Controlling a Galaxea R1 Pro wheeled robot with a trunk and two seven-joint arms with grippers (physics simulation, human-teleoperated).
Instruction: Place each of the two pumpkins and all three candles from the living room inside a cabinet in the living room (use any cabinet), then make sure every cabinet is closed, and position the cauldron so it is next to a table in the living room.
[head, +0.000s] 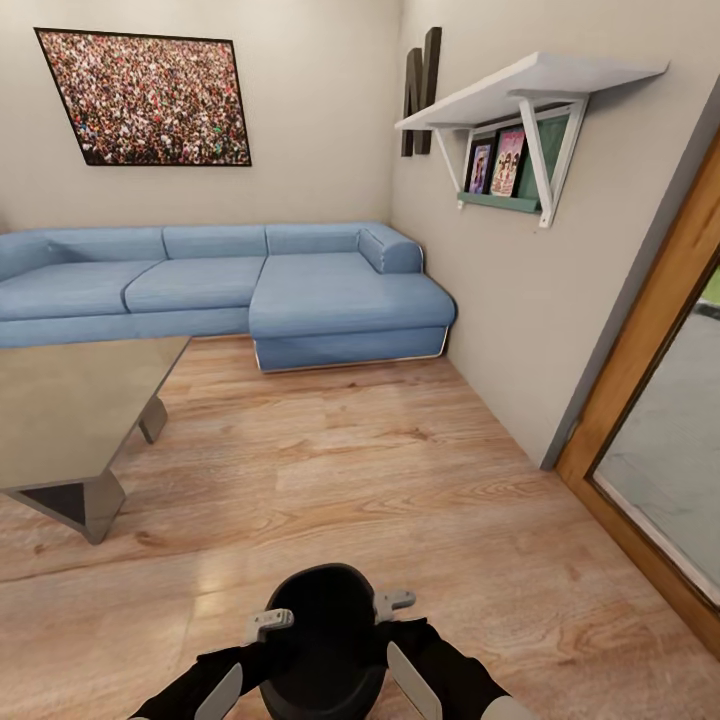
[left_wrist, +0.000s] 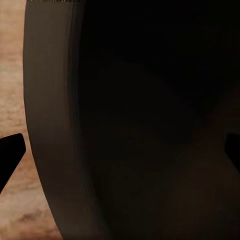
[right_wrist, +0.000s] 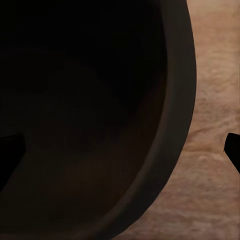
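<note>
The cauldron, a round black pot with a wide mouth, sits low at the near centre between my two arms. My left gripper straddles its left rim, and my right gripper straddles its right rim. In the left wrist view the cauldron's wall stands between two widely spread fingertips. The right wrist view shows the cauldron's wall with gaps to the fingertips on both sides. The grey table stands ahead on the left, apart from the cauldron. Pumpkins, candles and cabinet are out of view.
A blue corner sofa lines the far wall under a framed picture. A white wall shelf with books hangs on the right wall, and a wood-framed glass door is at the right. Wood floor stretches ahead.
</note>
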